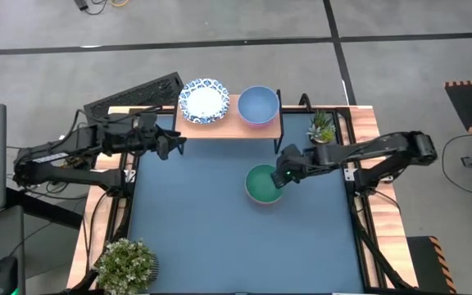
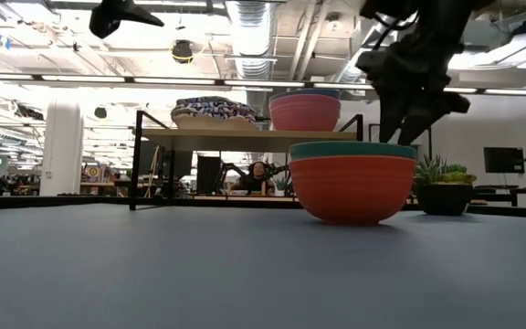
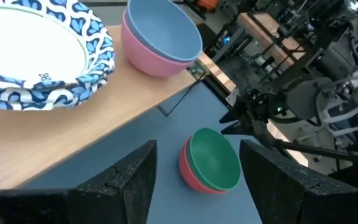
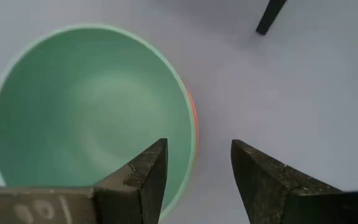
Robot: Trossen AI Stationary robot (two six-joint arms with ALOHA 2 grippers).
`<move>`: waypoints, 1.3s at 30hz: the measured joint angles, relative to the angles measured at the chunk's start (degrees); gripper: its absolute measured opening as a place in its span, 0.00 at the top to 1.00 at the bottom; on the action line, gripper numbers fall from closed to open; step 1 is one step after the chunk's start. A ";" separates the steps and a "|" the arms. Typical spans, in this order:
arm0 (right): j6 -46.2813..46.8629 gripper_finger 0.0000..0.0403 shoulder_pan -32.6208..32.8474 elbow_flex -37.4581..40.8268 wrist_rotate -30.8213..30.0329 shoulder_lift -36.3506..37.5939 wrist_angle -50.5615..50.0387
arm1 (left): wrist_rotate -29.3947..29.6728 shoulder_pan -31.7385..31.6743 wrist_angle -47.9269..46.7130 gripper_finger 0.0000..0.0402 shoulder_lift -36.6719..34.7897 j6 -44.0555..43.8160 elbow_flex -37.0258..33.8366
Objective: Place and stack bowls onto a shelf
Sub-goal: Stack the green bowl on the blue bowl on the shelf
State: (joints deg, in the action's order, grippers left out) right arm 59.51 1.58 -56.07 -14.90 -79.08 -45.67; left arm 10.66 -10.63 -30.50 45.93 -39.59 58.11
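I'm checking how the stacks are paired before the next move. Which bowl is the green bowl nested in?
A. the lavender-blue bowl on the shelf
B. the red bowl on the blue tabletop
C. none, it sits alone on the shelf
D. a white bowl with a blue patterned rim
B: the green bowl sits inside the red bowl on the tabletop, in front of the shelf, with the open right gripper above its rim.

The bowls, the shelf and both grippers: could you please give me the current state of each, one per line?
Patterned bowls: stacked on the shelf.
Lavender-blue bowl: nested in the pink bowl, on the shelf.
Green bowl: nested in the red bowl, on the table.
Shelf: upright, holding two stacks.
Right gripper: open, above the green bowl's rim.
Left gripper: open, empty, beside the shelf.
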 joint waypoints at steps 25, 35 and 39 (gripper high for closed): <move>-2.73 0.93 -2.97 -1.46 5.96 -4.85 0.90 | 0.15 -0.02 -1.09 0.47 -1.36 0.94 0.00; -5.91 0.93 -3.99 -7.26 8.15 -1.46 -2.44 | 0.20 -0.02 -1.11 0.47 -1.36 -0.21 0.00; -7.70 0.93 -5.50 -9.25 9.12 0.79 -4.40 | 0.15 0.00 -1.12 0.47 -1.36 -0.55 0.00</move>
State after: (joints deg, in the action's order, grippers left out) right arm 51.80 -3.92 -65.32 -5.78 -78.29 -50.07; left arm 10.81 -10.63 -31.62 44.58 -40.14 58.11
